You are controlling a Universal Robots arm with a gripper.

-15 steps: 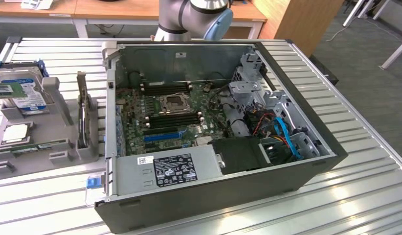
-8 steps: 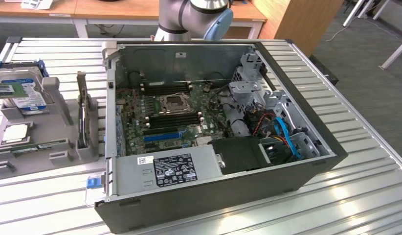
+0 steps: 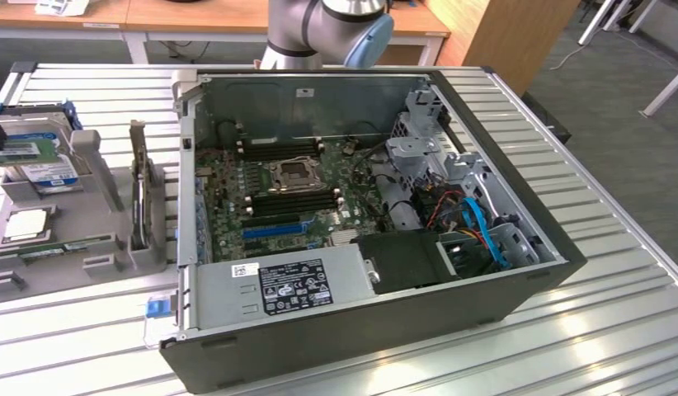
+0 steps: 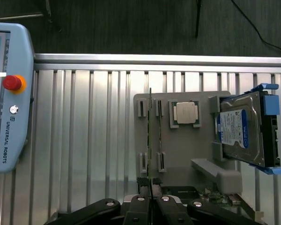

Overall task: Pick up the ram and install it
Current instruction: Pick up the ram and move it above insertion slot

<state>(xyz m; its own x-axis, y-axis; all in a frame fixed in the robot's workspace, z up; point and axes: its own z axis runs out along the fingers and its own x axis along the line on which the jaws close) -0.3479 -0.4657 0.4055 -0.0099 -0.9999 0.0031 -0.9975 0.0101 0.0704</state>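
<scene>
A robotics lab: a ribbed aluminium table (image 3: 603,330), an opened dark-grey computer tower case (image 3: 372,342), a pale-blue Universal Robots teach pendant (image 4: 11,122), and wooden office desks (image 3: 207,15).

An open computer case (image 3: 350,351) lies on a slatted metal table (image 3: 603,346), its motherboard (image 3: 220,186) exposed. At the exterior view's left, a grey fixture (image 3: 97,264) holds the ram (image 3: 66,246) and a hard drive (image 3: 48,172). A robot arm (image 3: 328,25) stands behind the case.

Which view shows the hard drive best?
Wrist view: the hard drive shows its label and whole outline. In the exterior view the hard drive sits far on the exterior view's left, partly hidden by the gray holder.
</scene>
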